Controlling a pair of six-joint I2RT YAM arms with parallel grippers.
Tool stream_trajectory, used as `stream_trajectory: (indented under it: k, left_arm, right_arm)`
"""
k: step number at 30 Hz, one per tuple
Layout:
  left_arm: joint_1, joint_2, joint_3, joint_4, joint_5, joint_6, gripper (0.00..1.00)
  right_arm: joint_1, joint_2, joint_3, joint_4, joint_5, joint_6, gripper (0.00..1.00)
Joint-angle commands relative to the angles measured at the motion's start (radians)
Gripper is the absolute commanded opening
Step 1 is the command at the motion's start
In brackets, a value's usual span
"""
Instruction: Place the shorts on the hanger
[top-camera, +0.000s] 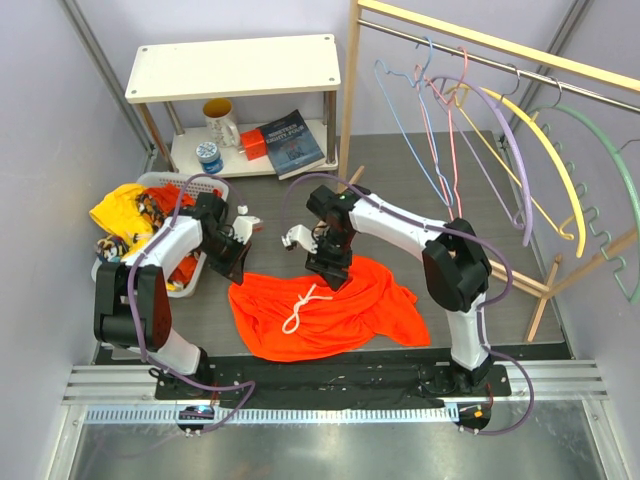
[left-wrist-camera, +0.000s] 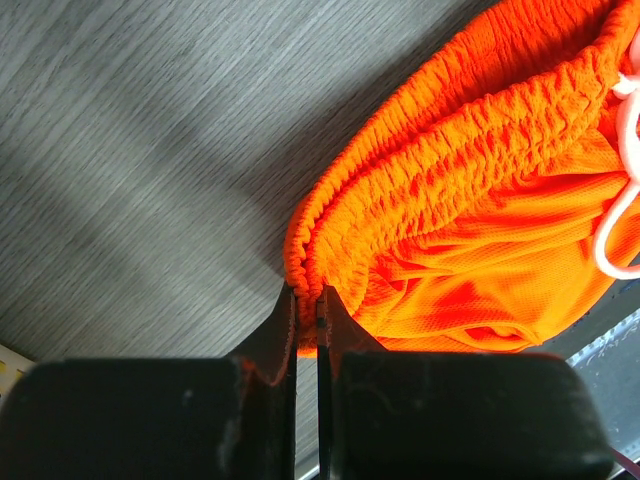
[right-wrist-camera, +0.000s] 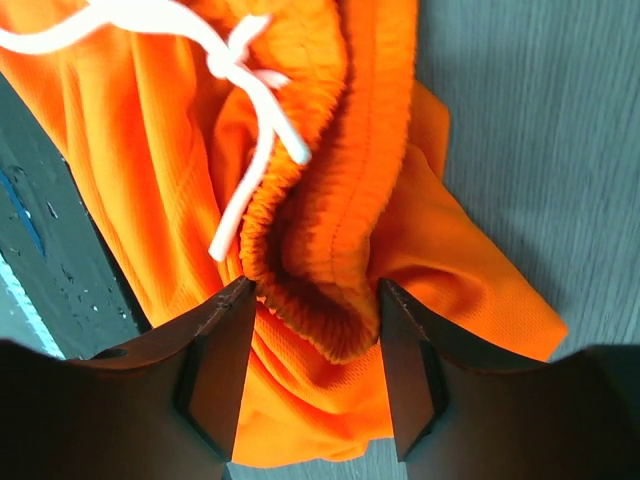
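Orange shorts (top-camera: 325, 308) lie spread on the desk (top-camera: 400, 190), left hand (left-wrist-camera: 306, 300) clenched on the waistband corner, right hand (right-wrist-camera: 312, 310) spread wide around the bunched waistband.

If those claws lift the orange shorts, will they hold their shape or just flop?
Probably flop: the shorts lie crumpled in soft folds. Likely light, being thin mesh-like fabric. The gathered waistband may give the jaws some grip, though the drawstring would dangle.

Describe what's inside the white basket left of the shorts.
The basket holds a yellow garment and yellow-and-black patterned cloth; the left arm covers its right side, hiding anything deeper.
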Motion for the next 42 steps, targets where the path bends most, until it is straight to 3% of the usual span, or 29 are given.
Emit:
stream_trajectory:
  k: [1, 7, 10, 16, 26, 30, 34, 38, 42]
  left_arm:
    - [-0.002, -0.003, 0.003, -0.005, 0.015, -0.003, 0.00]
    - [-0.002, -0.006, 0.022, -0.017, 0.015, -0.006, 0.00]
    - [-0.002, -0.047, 0.048, -0.046, 0.042, 0.000, 0.00]
    - [-0.002, -0.205, 0.208, -0.109, 0.139, 0.038, 0.00]
    - [-0.002, -0.245, 0.687, -0.131, 0.169, 0.009, 0.00]
    - [-0.020, -0.258, 0.828, -0.262, 0.267, 0.098, 0.00]
    - [-0.040, -0.354, 0.771, -0.307, 0.353, 0.138, 0.00]
    - [-0.057, -0.457, 0.657, -0.290, 0.363, 0.134, 0.00]
    - [-0.058, -0.451, 0.565, -0.287, 0.323, 0.088, 0.00]
  right_arm:
    - [0.022, -0.027, 0.016, 0.038, 0.004, 0.017, 0.55]
    - [0.030, -0.047, 0.016, 0.018, 0.036, 0.020, 0.31]
    - [0.030, -0.081, 0.027, -0.006, 0.075, 0.028, 0.01]
    - [0.011, -0.205, 0.133, -0.023, 0.203, 0.071, 0.01]
    - [-0.026, -0.299, 0.562, -0.059, 0.384, 0.097, 0.01]
    - [0.011, -0.380, 0.550, -0.132, 0.381, 0.040, 0.01]
    - [0.120, -0.548, 0.365, -0.177, 0.397, 0.011, 0.01]
    - [0.275, -0.616, 0.240, -0.175, 0.472, 0.090, 0.01]
    - [0.275, -0.606, 0.165, -0.097, 0.530, 0.121, 0.01]
